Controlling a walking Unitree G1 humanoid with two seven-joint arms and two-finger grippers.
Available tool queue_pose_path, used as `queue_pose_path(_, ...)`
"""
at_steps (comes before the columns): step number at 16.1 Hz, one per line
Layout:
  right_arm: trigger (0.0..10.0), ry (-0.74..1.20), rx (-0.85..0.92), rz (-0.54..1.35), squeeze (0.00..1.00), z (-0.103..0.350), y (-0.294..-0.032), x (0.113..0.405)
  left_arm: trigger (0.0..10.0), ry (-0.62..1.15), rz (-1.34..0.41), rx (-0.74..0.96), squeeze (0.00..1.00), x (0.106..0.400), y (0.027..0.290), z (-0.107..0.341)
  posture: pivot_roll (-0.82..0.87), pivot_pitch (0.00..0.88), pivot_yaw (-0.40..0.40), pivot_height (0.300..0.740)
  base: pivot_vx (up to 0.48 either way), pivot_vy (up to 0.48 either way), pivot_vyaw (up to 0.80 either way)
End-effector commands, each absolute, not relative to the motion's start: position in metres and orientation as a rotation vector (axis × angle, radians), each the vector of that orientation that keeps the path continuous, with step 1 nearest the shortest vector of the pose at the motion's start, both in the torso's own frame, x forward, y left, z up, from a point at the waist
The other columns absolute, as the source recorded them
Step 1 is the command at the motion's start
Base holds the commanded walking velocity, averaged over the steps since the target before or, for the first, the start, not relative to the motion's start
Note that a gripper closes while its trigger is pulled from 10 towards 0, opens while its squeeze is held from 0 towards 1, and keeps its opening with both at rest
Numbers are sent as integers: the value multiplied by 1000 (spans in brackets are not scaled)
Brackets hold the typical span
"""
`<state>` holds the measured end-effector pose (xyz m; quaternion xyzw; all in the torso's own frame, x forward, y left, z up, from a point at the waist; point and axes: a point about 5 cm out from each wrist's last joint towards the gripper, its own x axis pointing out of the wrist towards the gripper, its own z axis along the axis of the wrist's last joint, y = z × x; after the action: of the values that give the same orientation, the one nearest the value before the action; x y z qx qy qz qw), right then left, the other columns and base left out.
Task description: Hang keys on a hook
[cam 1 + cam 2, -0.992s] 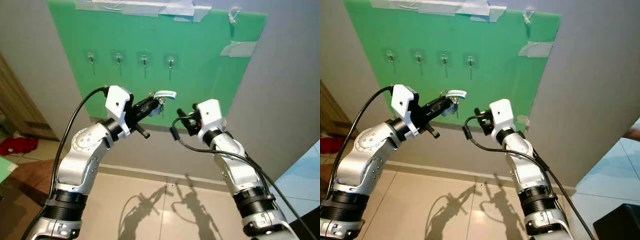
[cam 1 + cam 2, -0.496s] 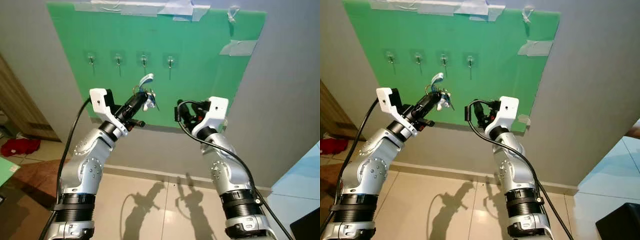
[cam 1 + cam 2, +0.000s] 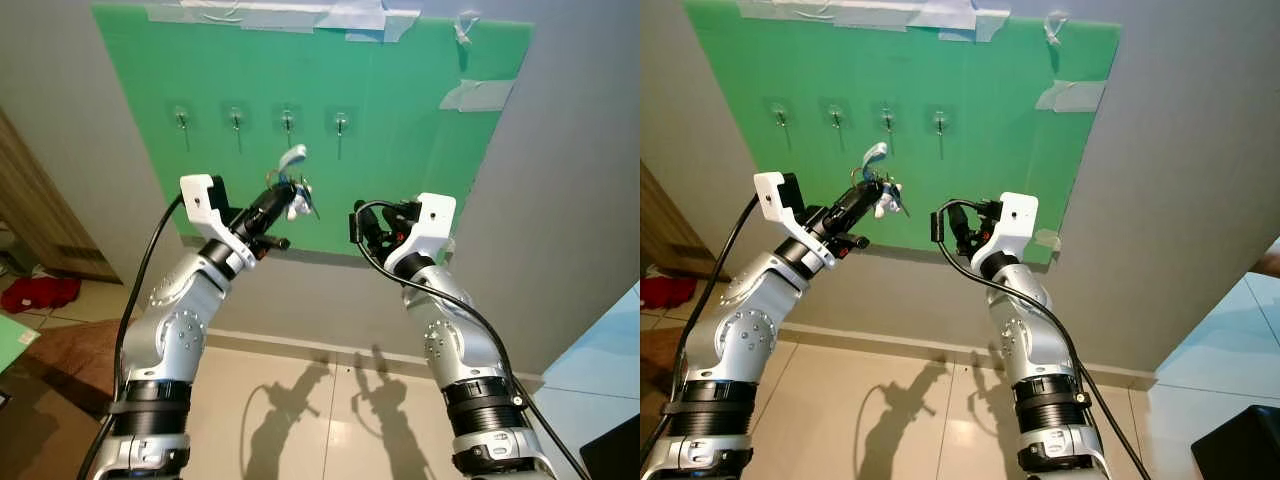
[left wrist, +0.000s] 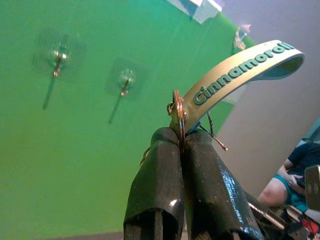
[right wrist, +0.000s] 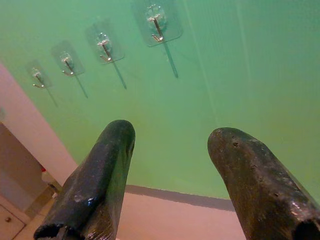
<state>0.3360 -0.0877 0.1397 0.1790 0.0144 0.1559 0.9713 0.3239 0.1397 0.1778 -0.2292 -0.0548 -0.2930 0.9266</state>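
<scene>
Left eye view shows our left end effector clamped on the keys, below and short of the hooks on the board, while our right end effector, fingers apart, hangs further off.

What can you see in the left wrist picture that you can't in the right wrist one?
The left wrist view has the left gripper pinched shut on a key ring with a strap lettered "Cinnamoroll", two hooks ahead of it, and a seated person at the edge. The right wrist view has the right gripper with fingers spread apart, holding nothing, all four hooks in a row, and a wooden cabinet low in the corner. Both share the green board with clear stick-on hooks.
</scene>
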Motion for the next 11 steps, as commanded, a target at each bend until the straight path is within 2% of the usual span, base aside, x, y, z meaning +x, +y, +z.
queue_pose_path(1,10000,23,351,323,0,145,-86,338,0,-142,-567,-425,0,329,144,184,-50,0,65,740,0,0,0)
queue_pose_path(4,10000,17,326,322,0,146,-92,338,0,-175,-557,-307,0,335,143,192,-60,0,62,740,0,92,0)
queue_pose_path(7,10000,23,305,325,0,146,-92,338,0,-176,-553,-302,0,336,142,191,-65,0,63,740,0,480,0)
queue_pose_path(10,10000,29,285,347,0,144,-87,336,0,-174,-547,-280,0,337,141,189,-57,0,58,740,0,480,-754)
queue_pose_path(11,10000,25,277,348,0,144,-86,335,0,-176,-548,-271,0,337,141,189,-56,0,57,740,0,480,0)
